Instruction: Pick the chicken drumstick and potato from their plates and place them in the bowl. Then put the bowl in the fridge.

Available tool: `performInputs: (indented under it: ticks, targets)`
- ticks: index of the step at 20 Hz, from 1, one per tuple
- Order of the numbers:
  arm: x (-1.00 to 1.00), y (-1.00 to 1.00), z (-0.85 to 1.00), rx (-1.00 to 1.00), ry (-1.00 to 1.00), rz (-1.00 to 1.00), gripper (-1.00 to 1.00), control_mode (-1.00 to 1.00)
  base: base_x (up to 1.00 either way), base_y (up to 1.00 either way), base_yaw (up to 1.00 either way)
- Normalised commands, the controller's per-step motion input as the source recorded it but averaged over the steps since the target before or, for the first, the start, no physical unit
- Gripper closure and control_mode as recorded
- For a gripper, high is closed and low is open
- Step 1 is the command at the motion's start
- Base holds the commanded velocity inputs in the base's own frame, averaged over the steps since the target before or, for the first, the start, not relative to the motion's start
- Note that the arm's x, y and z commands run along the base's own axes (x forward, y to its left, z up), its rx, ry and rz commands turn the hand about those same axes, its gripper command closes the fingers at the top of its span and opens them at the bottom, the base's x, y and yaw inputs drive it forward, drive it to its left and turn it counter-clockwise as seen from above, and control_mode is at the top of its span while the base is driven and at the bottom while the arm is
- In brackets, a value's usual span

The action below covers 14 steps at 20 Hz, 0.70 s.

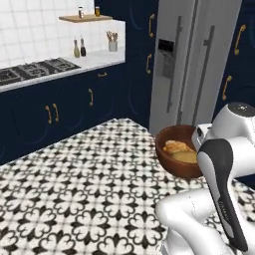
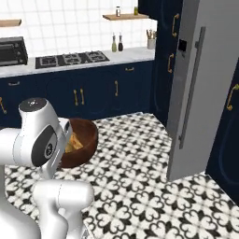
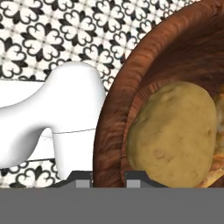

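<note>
The two dark fingertips (image 3: 141, 176) sit on either side of the thick rim of the bowl (image 3: 114, 131) — one outside the wall, one inside — so the gripper (image 3: 108, 177) is clamped on that rim. Just inside the wall lies the potato (image 3: 173, 133), smooth and yellowish-tan, and at the right edge of the hand view a sliver of the orange chicken drumstick (image 3: 216, 168) shows beside it, touching it.

From the left base view, the bowl (image 1: 172, 142) hangs above the patterned floor (image 1: 89, 179), held up by the arm, with the drumstick (image 1: 175, 147) and potato (image 1: 186, 157) side by side in it. The right base view shows the same bowl (image 2: 86, 140) partly hidden behind the arm's white joint.

Beyond stands the fridge (image 1: 194, 60), grey, with long vertical handles and a black dispenser panel — one of its doors is open. To its left run navy cabinets (image 1: 55, 107) with gold handles, a pale counter carrying a gas hob (image 2: 72, 58), and two bottles (image 2: 117, 43) by the tiled wall.
</note>
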Motion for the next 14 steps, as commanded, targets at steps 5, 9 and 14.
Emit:
performInputs:
  ticks: [5, 9, 14]
  targets:
    - [0.00, 0.00, 0.00, 0.00, 0.00, 0.00, 1.00, 1.00, 1.00, 0.77, -0.41]
    - [0.00, 0.00, 0.00, 0.00, 0.00, 0.00, 1.00, 1.00, 1.00, 0.86, -0.49]
    - [0.00, 0.00, 0.00, 0.00, 0.00, 0.00, 1.00, 1.00, 1.00, 0.95, -0.48]
